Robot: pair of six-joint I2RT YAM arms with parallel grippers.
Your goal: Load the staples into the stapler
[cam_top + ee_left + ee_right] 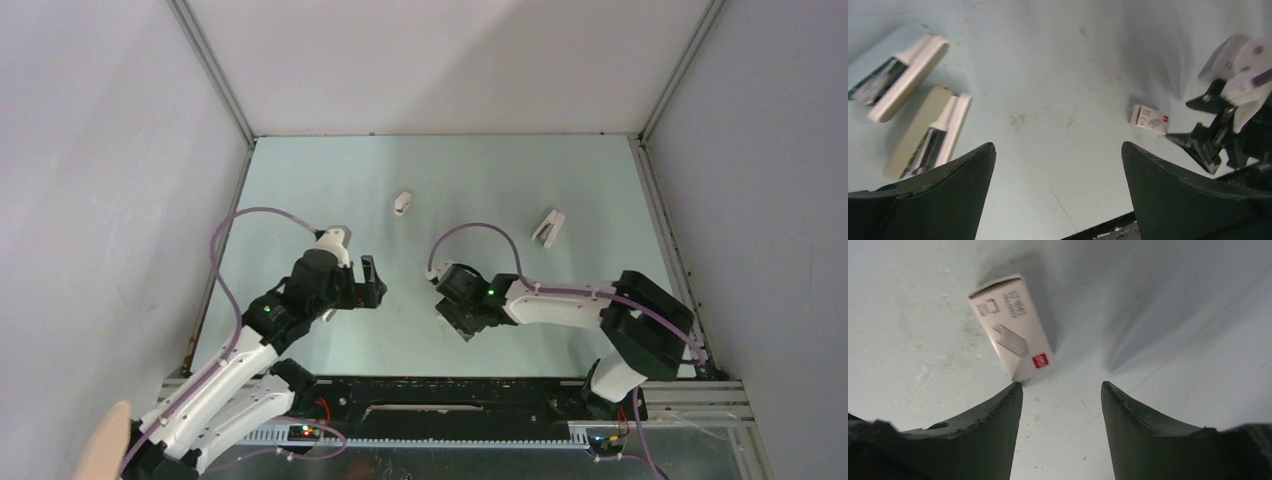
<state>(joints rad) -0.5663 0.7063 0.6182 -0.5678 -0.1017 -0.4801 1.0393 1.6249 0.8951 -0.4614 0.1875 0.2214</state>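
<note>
Stapler (548,228) sits well beyond right gripper (1061,384), whose jaws stand apart with box (1010,325) just ahead; left gripper (1058,145) jaws spread wide.

Pale green table (440,170) enclosed by white walls (100,150).

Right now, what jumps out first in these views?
A small white box with a red mark lies flat on the pale green table, just ahead of the right gripper, whose jaws stand apart and empty. The left gripper is wide open too. The white stapler lies apart from both, farther back on the right.
</note>
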